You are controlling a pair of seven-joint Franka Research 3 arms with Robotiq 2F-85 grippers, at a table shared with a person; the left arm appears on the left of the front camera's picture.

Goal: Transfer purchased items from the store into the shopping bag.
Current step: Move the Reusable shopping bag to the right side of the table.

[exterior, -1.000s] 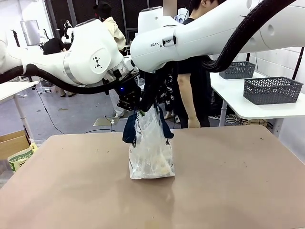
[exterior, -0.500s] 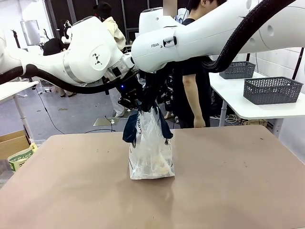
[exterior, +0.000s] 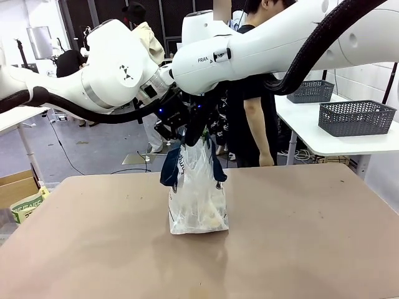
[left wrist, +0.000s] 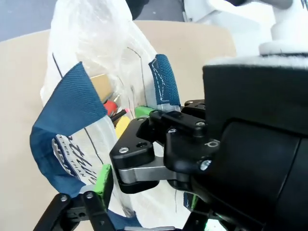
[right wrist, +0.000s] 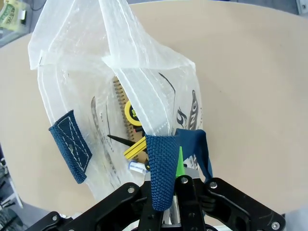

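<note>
The shopping bag (exterior: 198, 199) stands upright at the middle of the table, whitish plastic with navy strap handles. My right gripper (exterior: 195, 133) hangs just over its mouth, shut on one navy handle (right wrist: 161, 166). My left gripper (exterior: 173, 131) sits close beside it on the left, its fingers (left wrist: 102, 179) spread open around the bag's top plastic without pinching it. The other handle (left wrist: 67, 125) droops loose down the bag's side. Purchased items (right wrist: 132, 125) lie inside the bag (right wrist: 96, 72): a yellow round one, a spiral-bound pad, a black-and-yellow pen-like one; red and yellow ones (left wrist: 116, 113) show through the mouth.
A person (exterior: 252, 118) stands at the table's far edge behind the arms. At the right a white side table (exterior: 312, 140) carries two dark grey mesh baskets (exterior: 355, 117). A cardboard box (exterior: 15, 187) sits on the floor at the left.
My left gripper has gone from shut to open, letting go of the bag's top, and has lifted slightly. The right gripper keeps its hold; the bag has stayed put.
</note>
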